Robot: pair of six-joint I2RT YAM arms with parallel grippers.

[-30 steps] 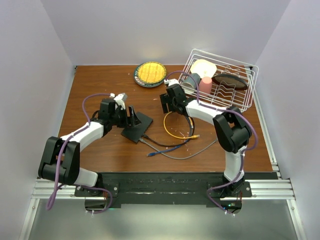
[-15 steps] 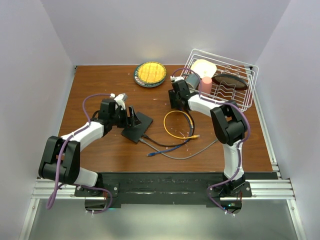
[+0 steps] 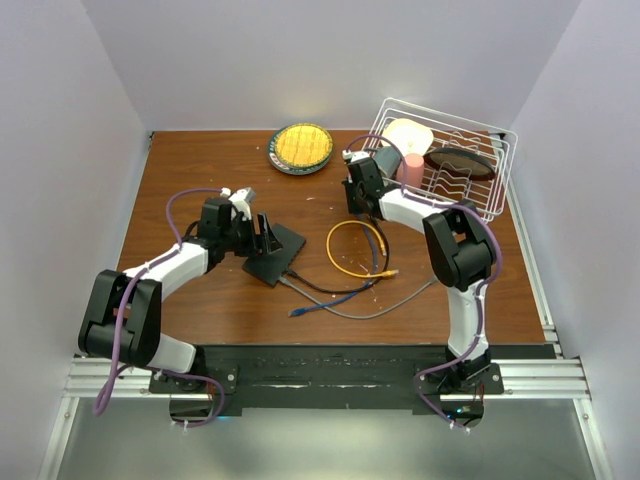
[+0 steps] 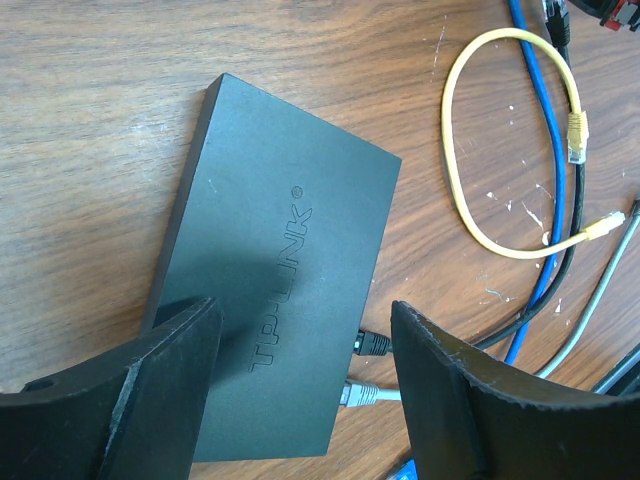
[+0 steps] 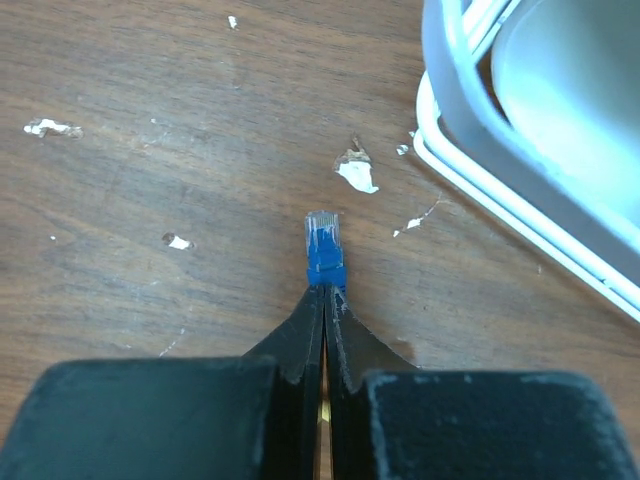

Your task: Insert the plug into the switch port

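The plug [image 5: 323,250] is blue with a clear tip and sticks out past my right gripper [image 5: 325,292], which is shut on it just above the wooden table. From above, my right gripper [image 3: 356,190] sits at the back, beside the wire rack [image 3: 440,170]. The black switch [image 4: 280,250] lies flat with a black plug [image 4: 372,343] and a grey plug [image 4: 360,395] in its right edge. The port openings on that edge are hidden from above. My left gripper [image 4: 300,330] stands open astride the switch [image 3: 278,252].
A yellow cable loop [image 3: 345,250], a black cable and a grey cable [image 3: 400,300] lie between the arms. The blue cable's other end [image 3: 297,312] rests near the front. A round yellow-centred plate [image 3: 300,147] sits at the back. The rack's wire [image 5: 520,225] is close to the held plug.
My right gripper has moved back toward the rack and shut on the blue plug. The blue cable's loose end shifted slightly. The left arm has stayed put.
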